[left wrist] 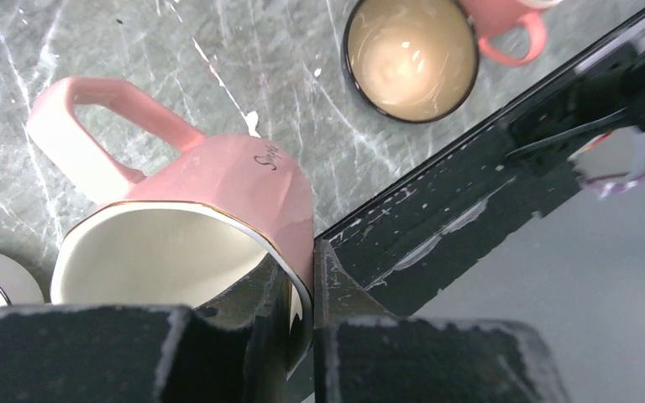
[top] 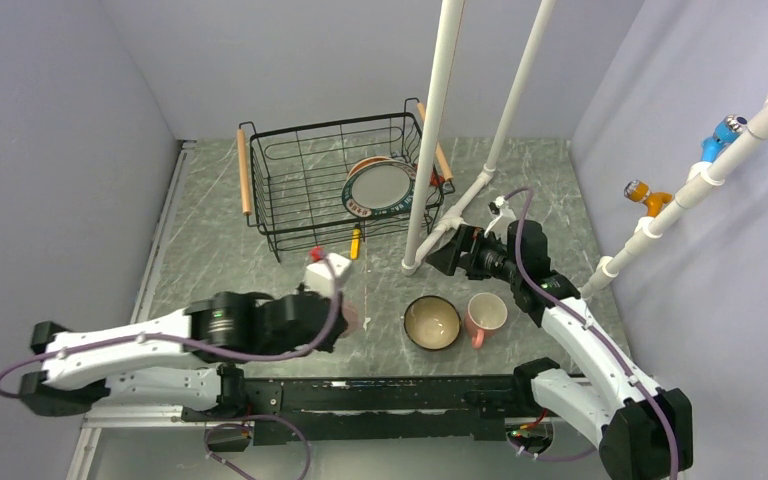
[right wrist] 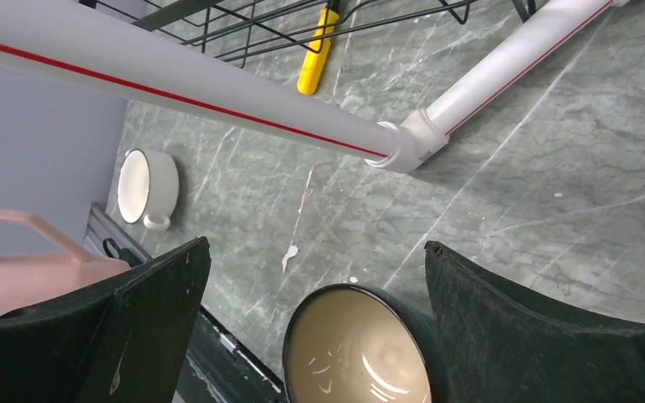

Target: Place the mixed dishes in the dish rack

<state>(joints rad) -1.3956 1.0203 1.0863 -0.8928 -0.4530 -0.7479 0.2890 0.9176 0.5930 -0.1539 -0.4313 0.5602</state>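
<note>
Pink mug, rim in left claw (clamped)

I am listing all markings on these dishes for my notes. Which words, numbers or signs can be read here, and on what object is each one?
"Simp": dark script on the side of the pink mug pinched in the left claw; the rest of the word curves out of sight.
Plate: the rim bears marks, too small to tell whether they are letters.
No other text can be read.
</note>
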